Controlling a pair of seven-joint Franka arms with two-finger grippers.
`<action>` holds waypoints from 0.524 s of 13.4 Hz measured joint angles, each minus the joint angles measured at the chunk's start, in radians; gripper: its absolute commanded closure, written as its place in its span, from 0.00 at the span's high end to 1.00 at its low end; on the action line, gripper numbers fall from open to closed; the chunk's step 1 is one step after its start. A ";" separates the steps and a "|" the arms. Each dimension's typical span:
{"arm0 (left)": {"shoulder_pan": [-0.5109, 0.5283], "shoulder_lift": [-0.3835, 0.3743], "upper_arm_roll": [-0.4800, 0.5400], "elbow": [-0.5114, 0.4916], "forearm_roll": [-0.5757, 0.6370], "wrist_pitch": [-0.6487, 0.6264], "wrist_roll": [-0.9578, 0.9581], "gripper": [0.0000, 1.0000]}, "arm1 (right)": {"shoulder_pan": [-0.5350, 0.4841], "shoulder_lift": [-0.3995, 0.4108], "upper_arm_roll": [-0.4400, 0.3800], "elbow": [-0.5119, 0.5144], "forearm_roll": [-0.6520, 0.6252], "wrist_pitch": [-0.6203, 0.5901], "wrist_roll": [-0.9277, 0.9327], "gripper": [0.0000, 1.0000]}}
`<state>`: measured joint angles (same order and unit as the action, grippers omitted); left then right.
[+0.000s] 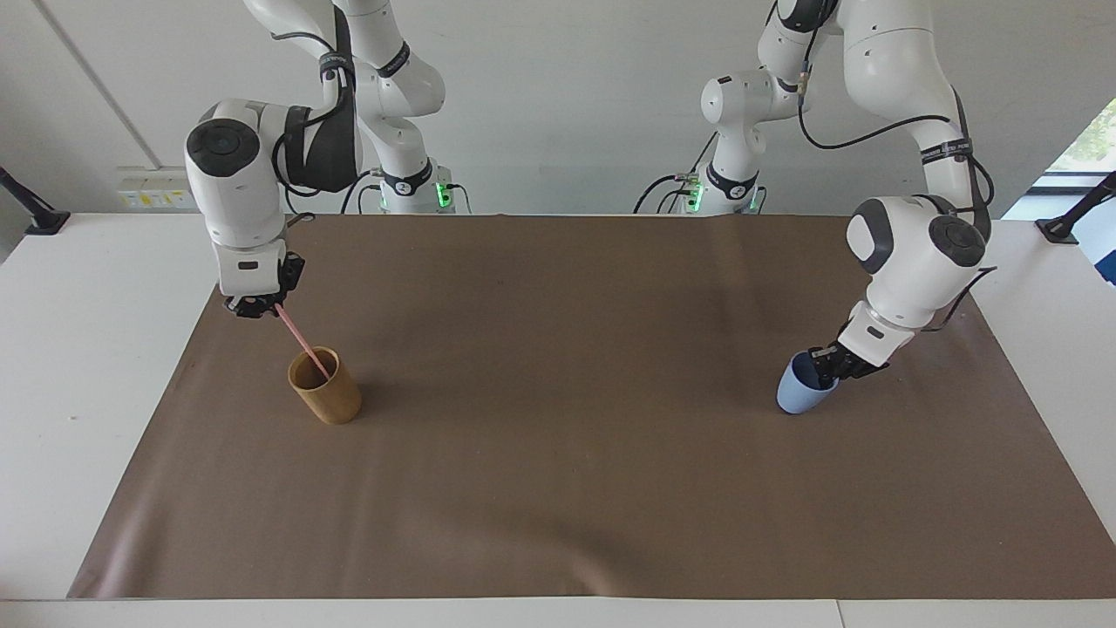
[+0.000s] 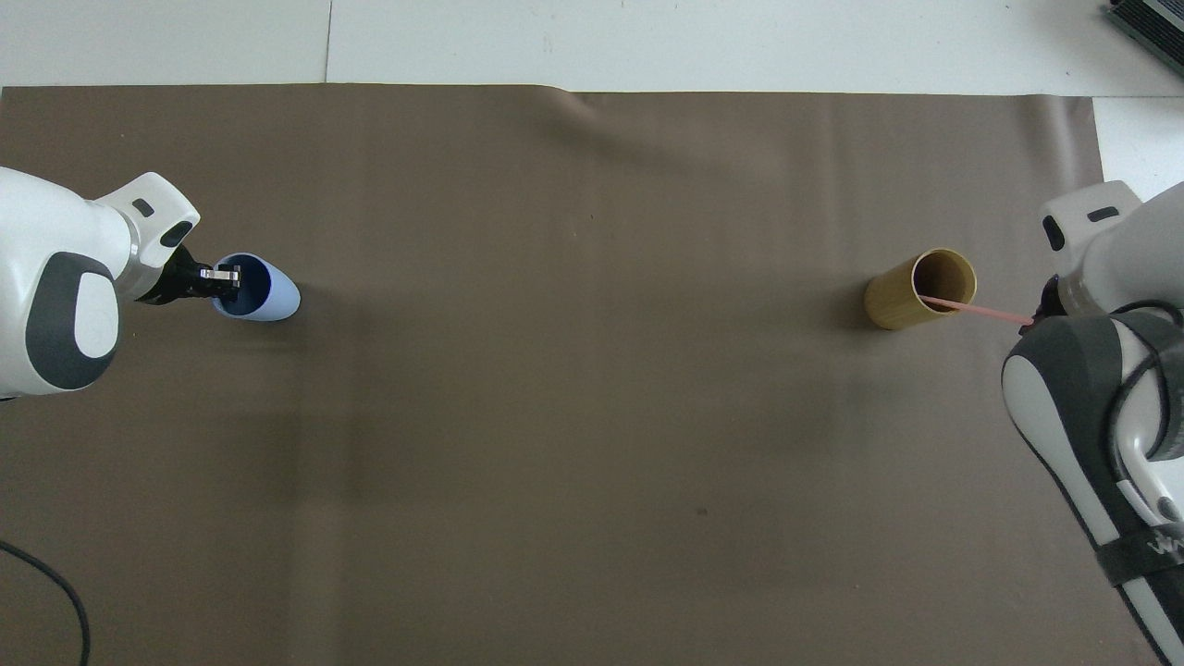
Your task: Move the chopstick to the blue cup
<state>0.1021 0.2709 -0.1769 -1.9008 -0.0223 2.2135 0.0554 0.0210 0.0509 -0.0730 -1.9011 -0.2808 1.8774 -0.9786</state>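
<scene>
Below the right gripper [image 1: 259, 307], clamped on the chopstick's [image 1: 301, 343] upper end, the stick slants down into the tan cup [image 1: 325, 385]. At the left arm's end, the left gripper [image 1: 826, 365] pinches the tilted blue cup's [image 1: 795, 390] rim.

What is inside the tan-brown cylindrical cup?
The lower part of the thin pale pink chopstick leans inside the tan-brown cylindrical cup; its top is gripped by the right gripper. The cup's wall hides its bottom.
</scene>
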 measured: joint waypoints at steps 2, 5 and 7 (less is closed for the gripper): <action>-0.064 -0.003 -0.002 0.000 -0.001 -0.011 -0.038 0.00 | 0.000 -0.005 0.000 0.037 0.000 -0.058 0.000 0.00; -0.151 -0.010 -0.004 0.001 -0.001 -0.066 -0.157 0.00 | 0.000 -0.019 0.000 0.093 0.000 -0.139 0.000 0.00; -0.189 -0.016 -0.005 0.000 -0.001 -0.097 -0.228 0.00 | 0.000 -0.034 0.001 0.118 0.000 -0.193 0.000 0.00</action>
<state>-0.0865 0.2553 -0.1823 -1.9006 -0.0230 2.1166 -0.1723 0.0211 0.0167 -0.0724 -1.7831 -0.2808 1.6841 -0.9784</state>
